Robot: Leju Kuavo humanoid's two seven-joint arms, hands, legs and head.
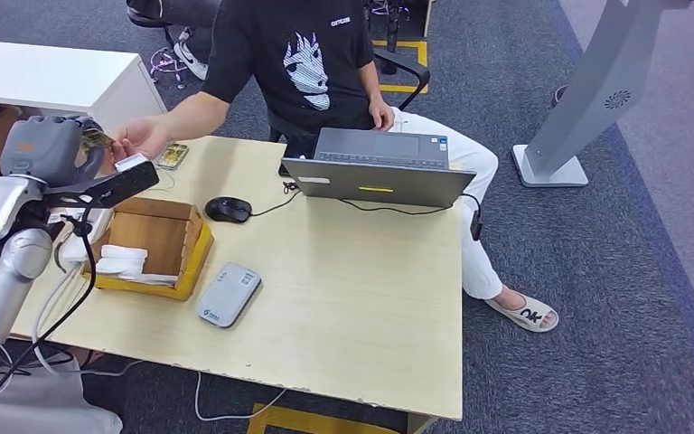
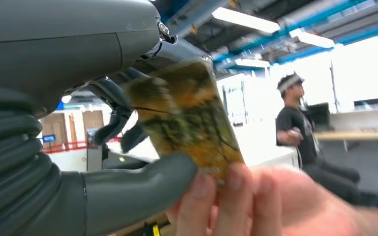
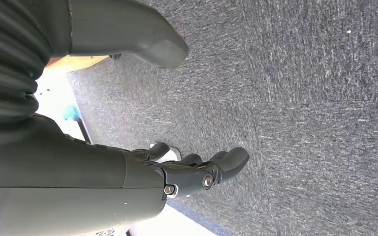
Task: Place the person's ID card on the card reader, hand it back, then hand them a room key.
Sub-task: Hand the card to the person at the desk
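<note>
My left hand (image 1: 54,152) is raised at the table's left end and pinches a patterned ID card (image 1: 98,138) between thumb and fingers. In the left wrist view the ID card (image 2: 187,118) sits against my thumb (image 2: 142,189), and the person's fingers (image 2: 216,196) grip its near edge too. The person's hand (image 1: 140,136) reaches across from the far side. A grey card reader (image 1: 228,294) lies on the table. White room keys lie in a wooden box (image 1: 167,237). My right hand (image 3: 197,172) hangs over carpet, fingers apart, holding nothing.
An open laptop (image 1: 379,167) and a black mouse (image 1: 228,209) with its cable sit at the table's far side. Another card (image 1: 172,155) lies near the person's arm. A white power strip (image 1: 77,237) lies left of the box. A grey stand (image 1: 587,90) rises at the right.
</note>
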